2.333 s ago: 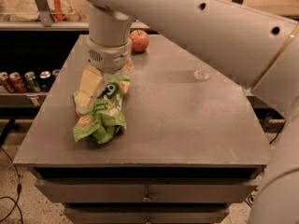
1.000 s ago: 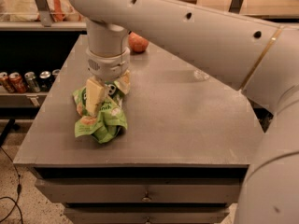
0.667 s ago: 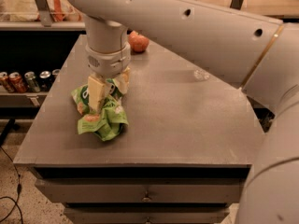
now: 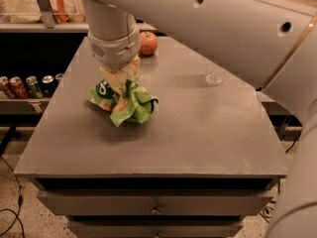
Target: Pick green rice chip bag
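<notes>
Tool (image 4: 120, 85), upper left of centre, clamped on the green rice chip bag (image 4: 132, 108); bag bunches directly beneath on bench (image 4: 208, 133), so I judge a straight-up lift.

Looks like an office snack area or break-room kitchen used for robot testing. Cues: grey flat-topped cabinet (image 4: 208, 133) with metal-handled drawers (image 4: 156, 210), a dark side shelf holding a row of soda cans (image 4: 29, 86), a clear bin of snack packets (image 4: 34, 6) above it, a round red apple (image 4: 148, 42), a clear bottle (image 4: 214, 74), and a black cable (image 4: 11, 217) on the speckled floor. Pale two-finger gripper (image 4: 119, 81) at cabinet's left-rear, pinched onto crumpled green rice chip bag (image 4: 131, 105).
</notes>
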Tool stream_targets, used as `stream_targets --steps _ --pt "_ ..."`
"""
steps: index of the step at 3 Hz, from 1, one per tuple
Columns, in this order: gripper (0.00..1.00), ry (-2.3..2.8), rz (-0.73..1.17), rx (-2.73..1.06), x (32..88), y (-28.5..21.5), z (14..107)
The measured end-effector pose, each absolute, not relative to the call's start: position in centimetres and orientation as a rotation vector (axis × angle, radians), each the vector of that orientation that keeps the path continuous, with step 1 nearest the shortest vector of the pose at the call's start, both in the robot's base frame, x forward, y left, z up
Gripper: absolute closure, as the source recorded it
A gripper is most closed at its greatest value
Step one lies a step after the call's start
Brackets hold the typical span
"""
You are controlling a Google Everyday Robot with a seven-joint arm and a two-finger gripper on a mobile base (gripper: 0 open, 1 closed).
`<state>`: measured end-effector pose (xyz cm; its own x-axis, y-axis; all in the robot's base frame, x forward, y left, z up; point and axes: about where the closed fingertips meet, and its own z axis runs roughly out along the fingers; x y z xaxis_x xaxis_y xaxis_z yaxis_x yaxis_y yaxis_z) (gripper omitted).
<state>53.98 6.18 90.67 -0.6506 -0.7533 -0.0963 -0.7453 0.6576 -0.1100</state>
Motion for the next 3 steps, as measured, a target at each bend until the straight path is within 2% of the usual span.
stream_targets --steps 3 --pt "1.00 2.635 -0.258 -1.204 55.3 5.7 96.2"
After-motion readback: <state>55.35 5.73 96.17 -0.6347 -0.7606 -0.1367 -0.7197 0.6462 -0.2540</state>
